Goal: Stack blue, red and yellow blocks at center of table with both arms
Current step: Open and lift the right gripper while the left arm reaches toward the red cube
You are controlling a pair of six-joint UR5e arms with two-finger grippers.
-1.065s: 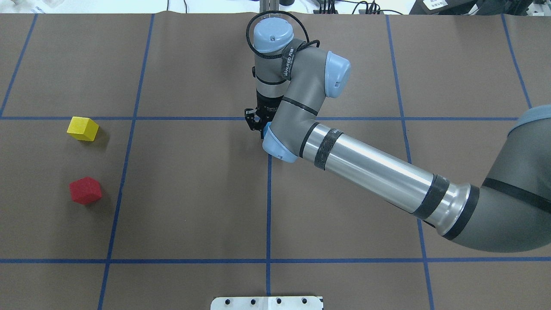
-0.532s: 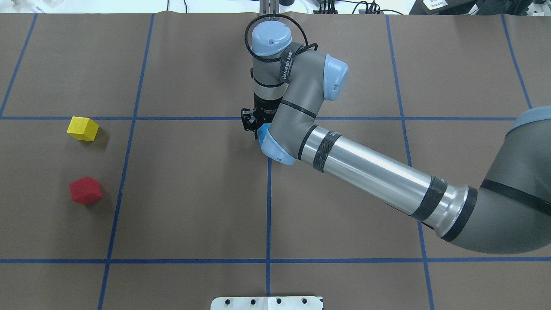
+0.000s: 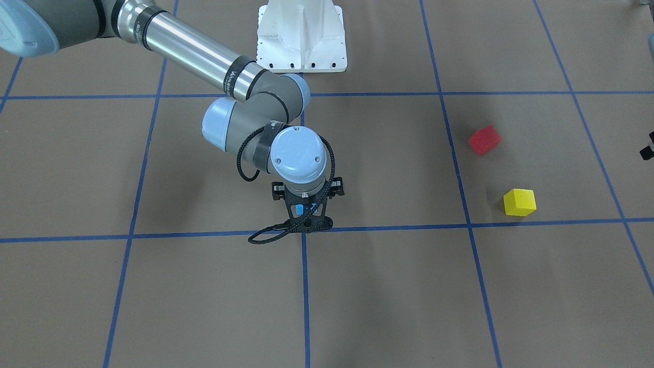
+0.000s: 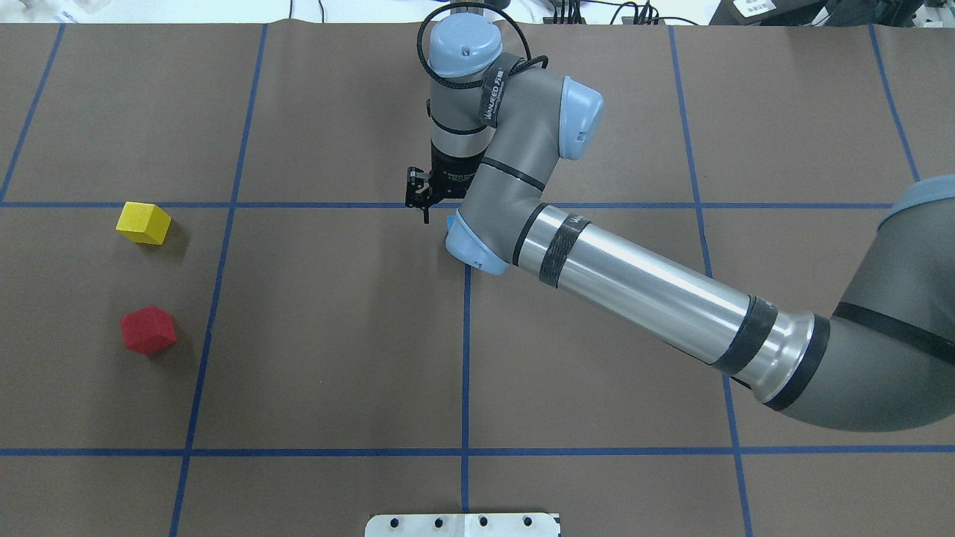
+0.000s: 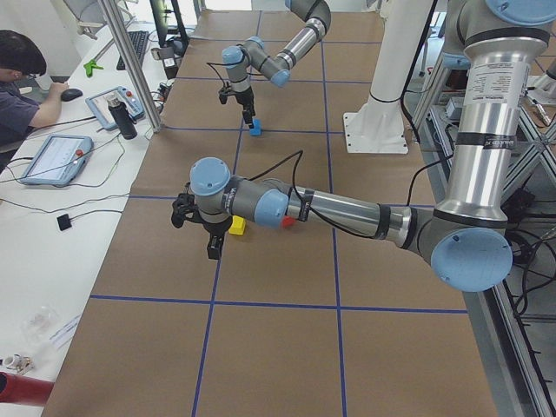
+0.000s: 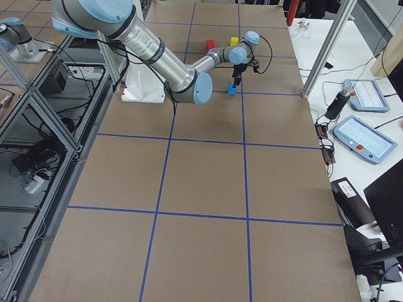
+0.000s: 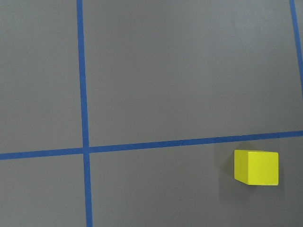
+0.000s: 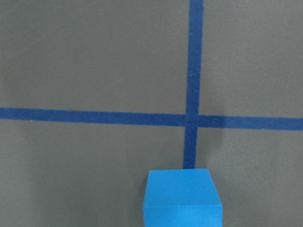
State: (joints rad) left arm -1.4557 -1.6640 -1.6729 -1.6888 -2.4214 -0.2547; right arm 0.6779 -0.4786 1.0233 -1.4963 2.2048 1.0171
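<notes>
The blue block (image 3: 300, 209) stands on the table by the centre tape crossing, also seen in the right wrist view (image 8: 182, 196) and the left side view (image 5: 255, 131). My right gripper (image 4: 421, 203) hangs open just above it and does not touch it. The yellow block (image 4: 143, 222) and the red block (image 4: 148, 329) sit on the robot's left side. The left wrist view shows the yellow block (image 7: 256, 166) below it. My left gripper (image 5: 213, 246) hovers beside the yellow block (image 5: 236, 226); I cannot tell if it is open or shut.
The table is brown paper with a blue tape grid (image 4: 465, 335). The white robot base (image 3: 301, 36) stands at the near edge. An operator (image 5: 22, 82) sits at the far side with tablets and cables. The right forearm (image 4: 642, 298) stretches over the table's right half.
My right gripper has risen off the blue block and drifted up and left in the overhead view. The yellow and red blocks have not moved.
</notes>
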